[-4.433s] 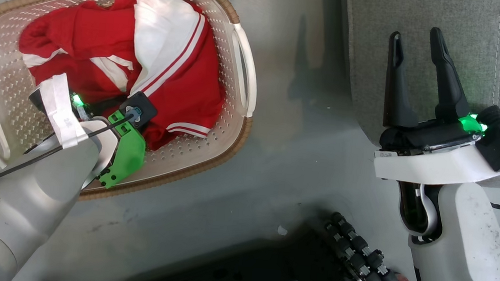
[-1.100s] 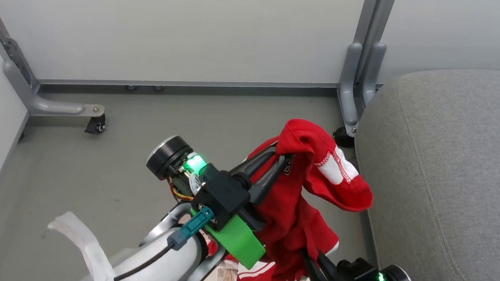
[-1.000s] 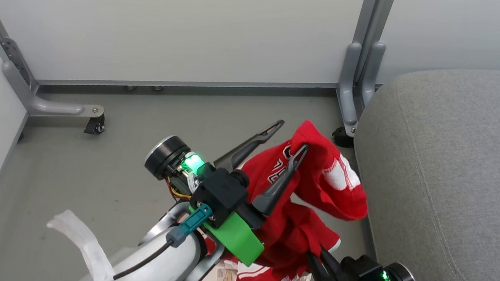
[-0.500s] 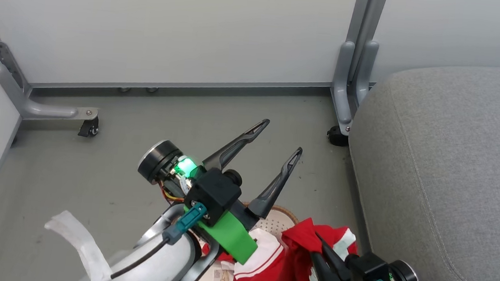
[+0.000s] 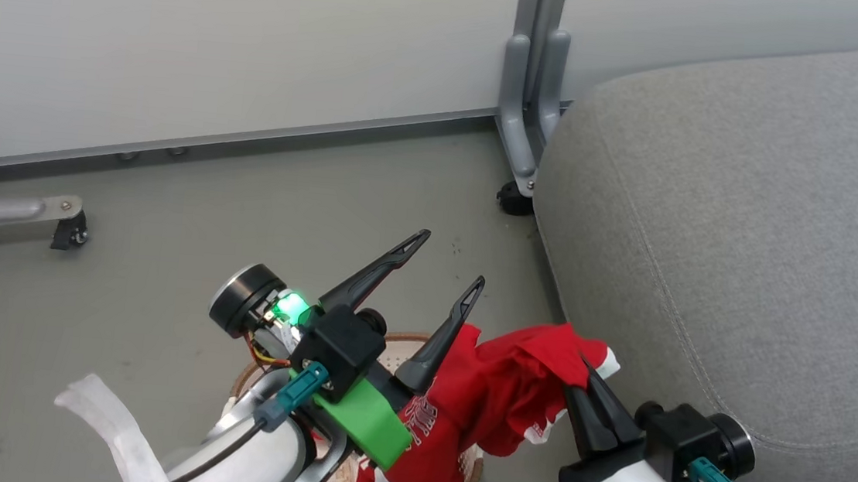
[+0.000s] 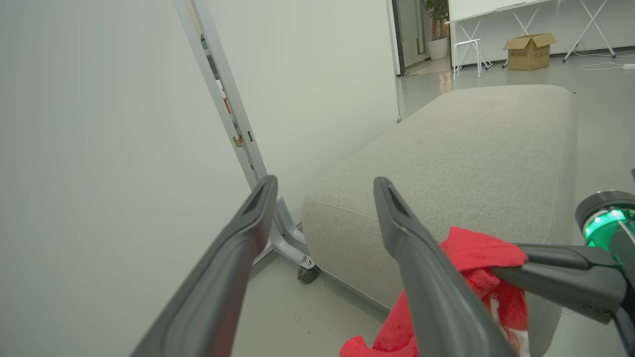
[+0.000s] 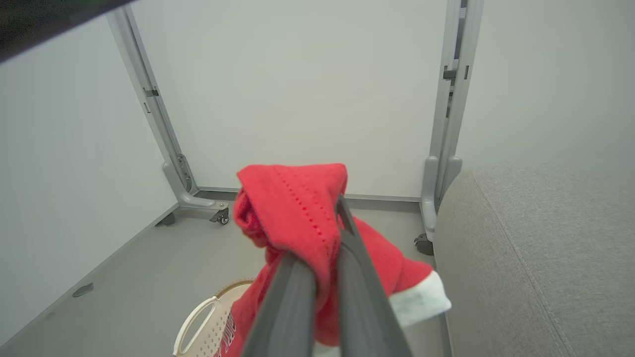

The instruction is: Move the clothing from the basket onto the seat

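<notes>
The red clothing hangs from my right gripper, which is shut on its top fold beside the seat's near corner. Its lower part, with white lettering, drapes down over the basket, whose brown rim peeks out behind my left arm. My left gripper stands open and empty just left of the cloth. The grey seat covers the right side. In the left wrist view, the open left gripper frames the seat and the clothing. The right wrist view has the clothing pinched in my right gripper, above the basket.
White partition panels on grey metal posts with castors close off the back and left. A second castor foot sits at the left. The grey floor lies between panels and seat. A cardboard box stands far off beyond the seat.
My left gripper opened and let go of the red clothing, which dropped and now hangs from the shut right gripper, raised higher toward the seat. The camera has turned right.
</notes>
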Controlling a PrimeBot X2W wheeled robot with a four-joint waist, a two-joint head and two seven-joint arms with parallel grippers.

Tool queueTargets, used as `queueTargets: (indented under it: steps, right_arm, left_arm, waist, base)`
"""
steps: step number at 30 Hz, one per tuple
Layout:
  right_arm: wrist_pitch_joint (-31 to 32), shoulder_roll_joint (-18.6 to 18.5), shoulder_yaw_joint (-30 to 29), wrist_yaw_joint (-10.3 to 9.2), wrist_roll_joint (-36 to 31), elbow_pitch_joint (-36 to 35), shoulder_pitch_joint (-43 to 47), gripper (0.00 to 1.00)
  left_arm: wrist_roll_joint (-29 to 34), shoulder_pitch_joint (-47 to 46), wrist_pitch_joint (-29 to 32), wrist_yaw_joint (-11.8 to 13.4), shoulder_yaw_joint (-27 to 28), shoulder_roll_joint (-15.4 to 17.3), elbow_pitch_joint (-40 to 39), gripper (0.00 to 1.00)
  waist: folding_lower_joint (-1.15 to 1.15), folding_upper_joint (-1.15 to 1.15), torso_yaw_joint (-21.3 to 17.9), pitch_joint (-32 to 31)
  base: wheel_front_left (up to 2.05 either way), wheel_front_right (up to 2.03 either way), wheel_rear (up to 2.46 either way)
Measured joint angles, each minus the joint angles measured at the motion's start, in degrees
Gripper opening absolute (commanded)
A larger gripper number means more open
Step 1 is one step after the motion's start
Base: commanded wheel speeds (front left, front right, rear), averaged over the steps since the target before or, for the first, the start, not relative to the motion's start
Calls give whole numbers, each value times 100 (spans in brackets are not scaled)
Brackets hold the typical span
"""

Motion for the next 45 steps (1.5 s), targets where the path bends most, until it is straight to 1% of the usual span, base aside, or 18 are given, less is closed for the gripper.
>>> queueTargets:
  steps: [4, 8, 12, 13, 14, 17, 21, 24, 27, 30, 32, 35, 38, 40, 41, 45]
  right_arm:
    - [-1, -1, -90, 0, 20, -392, -1, 0]
    - [0, -4, -152, 0, 52, -810, 19, 0]
    - [0, -5, -243, -1, 105, -1200, 115, 0]
    - [0, -9, -312, -1, 154, -1374, 222, 0]
    - [0, -9, -328, -1, 190, -1446, 271, 0]
    - [0, -11, -486, -1, 598, -1662, 419, 0]
    - [0, -7, -675, -2, 797, -1885, 439, 0]
    - [0, -13, -1020, -3, 911, -1958, 308, 0]
    - [0, -8, -1446, -2, 1103, -2125, -339, 0]
    - [-1, -11, -1978, -2, 1132, -2169, -1230, 0]
    - [0, -11, -2299, -2, 882, -2124, -1879, 0]
    - [0, -13, -2740, 0, 234, -1897, -2842, 0]
    - [-1, -275, -3243, 0, -15, -1567, -3748, 0]
    - [0, -539, -3532, -1, -212, -1213, -4247, 0]
    - [-1, -698, -3609, 0, -391, -1035, -4400, 0]
    - [-1, -940, -4014, 0, -793, -347, -4701, 0]
  left_arm:
    - [41, 0, 12, -78, -53, 132, -51, 100]
    - [120, -30, -64, -280, -158, 283, -73, 100]
    - [137, -58, -90, -416, -221, 455, -124, 100]
    - [136, -55, -8, -455, -249, 570, -127, 100]
    - [135, -52, 15, -458, -253, 593, -140, 100]
    - [135, -18, 90, -452, -269, 708, -237, 100]
    - [137, 3, 193, -423, -266, 853, -377, 100]
    - [135, 7, 292, -400, -255, 946, -467, 100]
    - [147, -23, 421, -410, -256, 1028, -602, 100]
    - [199, -189, 549, -510, -297, 1080, -703, 100]
    - [223, -281, 623, -564, -342, 1073, -739, 100]
    - [264, -322, 747, -603, -421, 1069, -771, 100]
    - [352, -473, 851, -665, -447, 1089, -861, 100]
    - [353, -555, 896, -672, -416, 1101, -925, 100]
    - [353, -577, 925, -655, -399, 1112, -945, 100]
    - [409, -655, 989, -620, -361, 1181, -1037, 100]
  waist:
    - [0, 0, -297, 221]
    - [0, 0, -566, 507]
    - [0, 0, -875, 808]
    - [0, 0, -1043, 966]
    - [0, 0, -1109, 1028]
    - [0, 0, -1343, 1276]
    - [1, 0, -1570, 1618]
    - [0, 0, -1706, 1895]
    - [1, 0, -1800, 2205]
    - [1, 0, -1832, 2508]
    - [1, 0, -1823, 2701]
    - [1, 0, -1769, 2972]
    - [1, 0, -1669, 3219]
    - [2, 0, -1567, 3377]
    - [2, 0, -1505, 3443]
    - [1, 0, -1276, 3676]
  base:
    - [0, 0, 0]
    - [0, 0, 0]
    - [0, 0, 0]
    - [0, 0, 0]
    - [0, 0, 0]
    - [0, 0, 0]
    - [0, 0, 0]
    - [0, 0, 0]
    - [0, 0, 0]
    - [0, 0, 0]
    - [0, 0, 0]
    - [0, 0, 0]
    - [0, 0, 0]
    - [0, 0, 0]
    - [0, 0, 0]
    - [0, 0, 0]
